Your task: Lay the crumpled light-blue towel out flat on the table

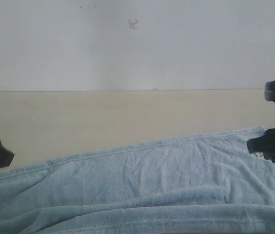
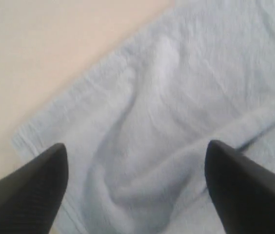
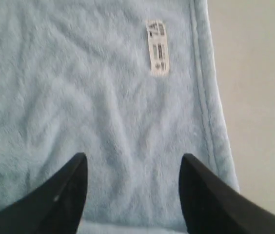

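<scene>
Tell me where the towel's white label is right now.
In the exterior view the label sits at the towel's far right corner, close to the hem and beside the open right gripper.

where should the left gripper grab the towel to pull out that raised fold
Probably best: take the towel by its corner, coming in from the table side. The corner lies flat and free there, and the fold runs toward it.
</scene>
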Robot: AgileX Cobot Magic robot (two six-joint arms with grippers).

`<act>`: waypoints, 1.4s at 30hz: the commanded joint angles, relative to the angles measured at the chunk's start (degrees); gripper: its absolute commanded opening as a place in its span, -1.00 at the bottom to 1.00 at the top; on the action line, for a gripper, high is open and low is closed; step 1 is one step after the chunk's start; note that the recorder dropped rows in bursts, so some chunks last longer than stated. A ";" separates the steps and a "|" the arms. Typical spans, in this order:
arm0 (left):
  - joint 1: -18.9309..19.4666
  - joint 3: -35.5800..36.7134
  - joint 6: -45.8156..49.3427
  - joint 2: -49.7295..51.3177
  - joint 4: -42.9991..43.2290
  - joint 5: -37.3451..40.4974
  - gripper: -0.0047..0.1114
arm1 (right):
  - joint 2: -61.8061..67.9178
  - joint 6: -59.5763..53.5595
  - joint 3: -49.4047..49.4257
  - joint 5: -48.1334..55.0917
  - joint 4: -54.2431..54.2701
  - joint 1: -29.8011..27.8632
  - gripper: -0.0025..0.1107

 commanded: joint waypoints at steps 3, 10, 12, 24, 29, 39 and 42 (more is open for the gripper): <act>0.47 0.53 -0.91 3.89 12.63 -21.32 0.04 | 1.89 0.10 -0.52 -10.86 -0.80 -0.45 -0.05; 3.59 -0.31 -9.02 16.23 15.43 -20.18 -0.85 | 10.17 0.64 -2.32 -14.79 -1.05 -6.10 -0.97; 5.45 -2.53 -12.74 19.84 15.43 -15.56 -0.85 | 11.80 4.24 -3.35 -14.87 -0.57 -8.80 -0.95; 13.09 -14.20 -3.13 38.99 2.70 -1.14 -0.85 | 23.98 -45.58 -15.51 2.25 48.05 -12.28 -0.96; 14.53 -14.20 -3.13 42.38 3.16 -2.82 -0.85 | 26.25 -47.22 -16.64 -0.71 48.74 -13.00 -0.96; 16.74 -14.20 -2.69 45.40 3.15 -17.15 -0.85 | 26.39 -46.41 -16.64 -5.25 48.74 -13.98 -0.96; 16.74 -14.54 -1.91 46.91 3.27 -22.53 -0.85 | 26.39 -46.56 -16.64 -5.96 48.48 -13.98 -0.96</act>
